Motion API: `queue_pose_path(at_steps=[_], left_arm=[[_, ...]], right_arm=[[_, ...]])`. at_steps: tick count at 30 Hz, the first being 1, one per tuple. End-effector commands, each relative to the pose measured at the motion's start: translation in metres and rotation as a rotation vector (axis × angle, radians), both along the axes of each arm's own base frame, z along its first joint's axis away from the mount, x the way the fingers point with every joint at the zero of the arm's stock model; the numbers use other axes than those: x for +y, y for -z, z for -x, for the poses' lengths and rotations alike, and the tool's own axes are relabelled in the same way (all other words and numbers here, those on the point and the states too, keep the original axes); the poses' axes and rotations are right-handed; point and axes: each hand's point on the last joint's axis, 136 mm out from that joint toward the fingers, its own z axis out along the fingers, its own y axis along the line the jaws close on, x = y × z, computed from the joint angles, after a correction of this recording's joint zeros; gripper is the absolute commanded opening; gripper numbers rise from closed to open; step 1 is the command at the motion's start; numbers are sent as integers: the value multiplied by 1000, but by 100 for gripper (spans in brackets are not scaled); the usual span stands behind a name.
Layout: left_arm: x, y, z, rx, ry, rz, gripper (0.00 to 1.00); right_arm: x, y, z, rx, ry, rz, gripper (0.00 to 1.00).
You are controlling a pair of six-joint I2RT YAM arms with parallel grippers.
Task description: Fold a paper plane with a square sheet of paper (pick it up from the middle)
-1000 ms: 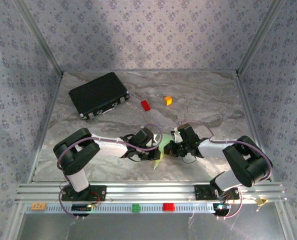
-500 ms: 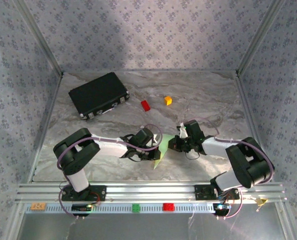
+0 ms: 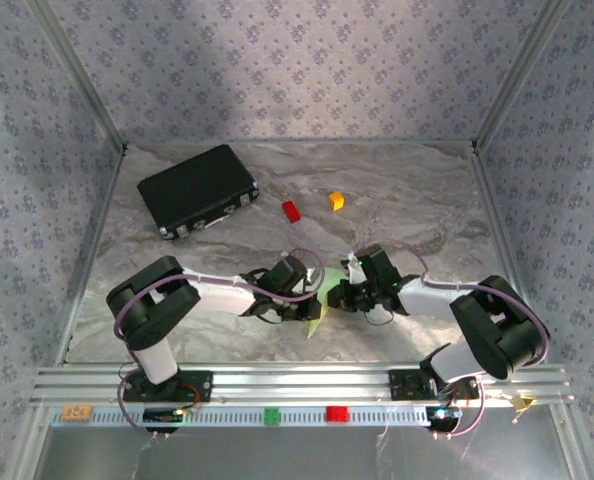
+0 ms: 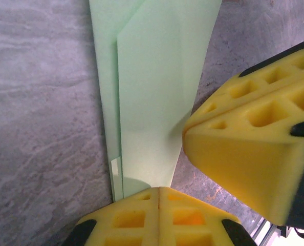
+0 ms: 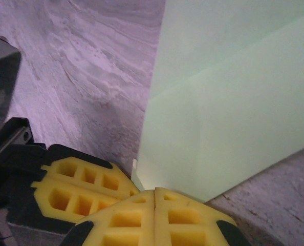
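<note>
- The right gripper (image 3: 334, 297) had drawn back up and to the right half a second ago. It has come back to the plane's (image 3: 318, 320) right edge, about where it sat a second ago.
- Its wrist has swung back toward the table's middle.
- The long green strip of plane bared half a second ago is mostly covered again, leaving the near tip and a small patch.

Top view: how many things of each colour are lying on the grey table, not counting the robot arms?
Red block: 1
Orange block: 1
Black case: 1
Green folded paper: 1
Total: 4
</note>
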Motion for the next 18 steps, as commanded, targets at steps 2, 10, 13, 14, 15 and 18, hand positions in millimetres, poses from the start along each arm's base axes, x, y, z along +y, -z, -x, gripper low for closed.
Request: queue_pose_path(at_steps=[2,10,13,14,15,18], left_arm=[[26,26,8,42,-30,-121,0],[28,27,9,41,-30,-125,0],[28,27,9,42,-30,-125,0],[28,28,10,43,-30,-126,0],[28,28,10,43,-28,-126,0],[28,28,10,45,-28,-125,0]], right_arm=[[-2,12,12,47,-24,19,3],[-17,28,12,66,-7,136,3],[-24,30,5,54,30,145,3],[-23,27,1,44,41,133,3],[-24,25,-3,33,47,128,3],[-30,22,-16,23,81,122,3]])
